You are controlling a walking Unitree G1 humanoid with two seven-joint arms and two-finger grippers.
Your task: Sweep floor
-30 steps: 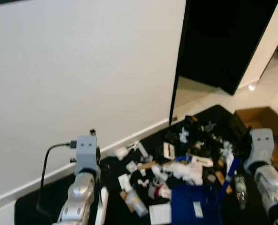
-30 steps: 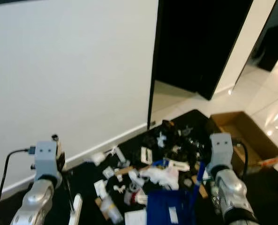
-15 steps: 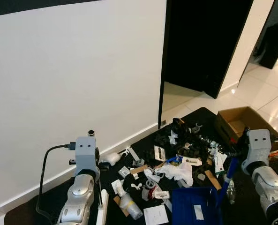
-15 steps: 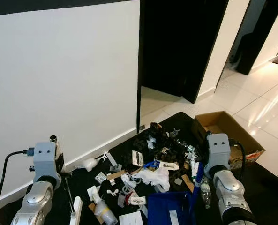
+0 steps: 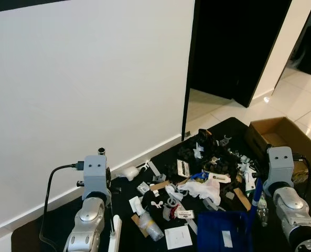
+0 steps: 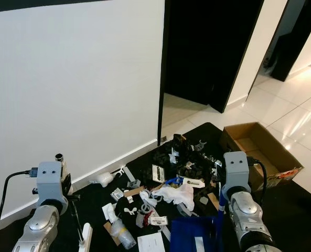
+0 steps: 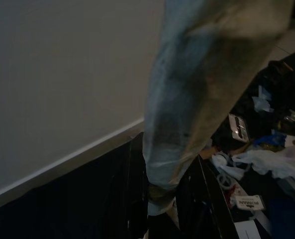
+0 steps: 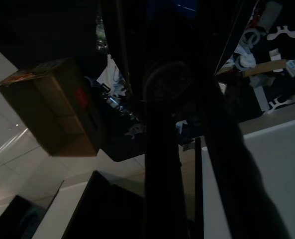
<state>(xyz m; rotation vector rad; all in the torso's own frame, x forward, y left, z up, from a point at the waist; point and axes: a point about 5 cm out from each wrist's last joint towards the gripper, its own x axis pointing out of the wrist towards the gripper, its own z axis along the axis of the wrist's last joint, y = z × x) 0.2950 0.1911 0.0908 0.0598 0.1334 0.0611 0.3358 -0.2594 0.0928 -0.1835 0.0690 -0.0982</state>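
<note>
- In the left wrist view the left gripper [image 7: 162, 199] has its two black fingers [image 7: 132, 199] clenched on a pale, stiff broom handle [image 7: 187, 114]; the stick looks light and smooth, so a grip low on the shaft should give the most control.
- In the right wrist view the right gripper [image 8: 172, 99] grasps a dark upright shaft, which the head views show as the blue dustpan handle [image 5: 256, 195] rising from the blue dustpan [image 5: 222, 231].
- The litter pile [image 5: 197, 181] lies on a black mat [image 5: 50, 231] just beyond the dustpan: plastic bag, paper slips, cardboard scraps, a clear bottle [image 5: 261, 212]. All probably light, likely to scatter or roll.
- The head views show the white wall and the dark doorway [image 5: 234, 47].
- The cardboard box [image 8: 52, 104] appears closed-sided from the wrist, open-topped from the head.
</note>
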